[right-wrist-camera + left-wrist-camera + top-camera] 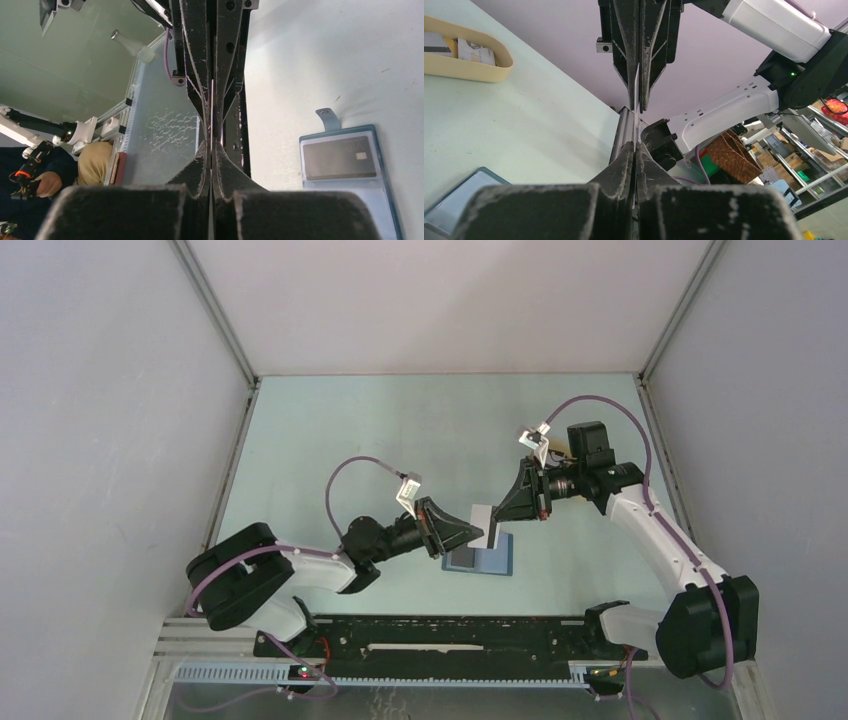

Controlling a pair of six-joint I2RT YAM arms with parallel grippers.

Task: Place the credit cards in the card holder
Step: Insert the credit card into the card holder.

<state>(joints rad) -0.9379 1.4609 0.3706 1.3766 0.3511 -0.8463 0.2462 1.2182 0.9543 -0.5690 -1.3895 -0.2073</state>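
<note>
Left gripper point(484, 533) and right gripper point(497, 520) were each found clamped shut on opposite ends of one credit card point(482, 513), spanning tip to tip, with the open card holder point(495, 562) lying flat just beneath, nearer the left gripper, a grey card point(340, 157) seated inside.

The left gripper point(476, 532) and right gripper point(502, 515) meet at a pale credit card point(483, 512) over the blue card holder point(498, 562).

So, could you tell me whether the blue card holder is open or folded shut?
Open: the card holder lies spread flat, a grey card showing in its inner slot.
</note>
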